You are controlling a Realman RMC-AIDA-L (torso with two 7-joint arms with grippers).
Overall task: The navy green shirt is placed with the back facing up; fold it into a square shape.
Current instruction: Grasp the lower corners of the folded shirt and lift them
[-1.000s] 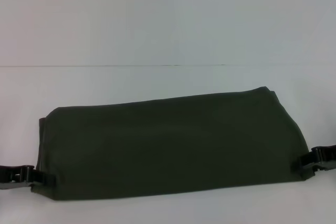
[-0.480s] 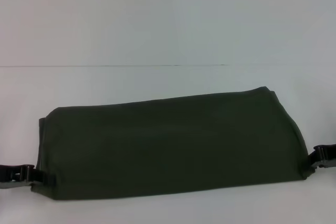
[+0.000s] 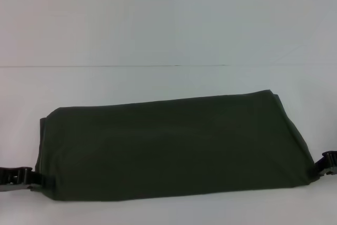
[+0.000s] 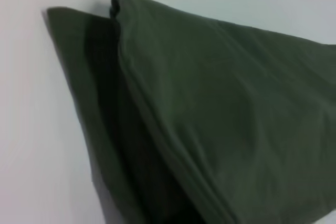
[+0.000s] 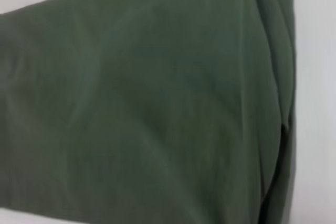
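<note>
White table [image 3: 158,30] fills the whole scene, plain and smooth, and it goes on far past the work.

Nearest the robot lies the long front edge of the shirt [image 3: 168,146]. It is dark green and is already folded into a wide band that lies flat on the table, much longer from side to side than from front to back. No words show on it, so the plain side is up.

At the near left corner of the shirt is the left gripper [image 3: 38,178]. It lies low on the table and its tip touches the edge of the cloth. At the near right corner is the right gripper [image 3: 322,168], mostly out of the picture. The right one is most likely pinching the cloth, but I cannot tell if the left one is pinching it or has let go. My guess is that they sit at the two ends to pull the band straight.

Up close, the left wrist view shows two layers of shirt stacked at a corner, so it has been folded at least once.

Farther back, the far edge of the shirt slants up toward the right. The band is not a square yet, so the ends need to come in.
</note>
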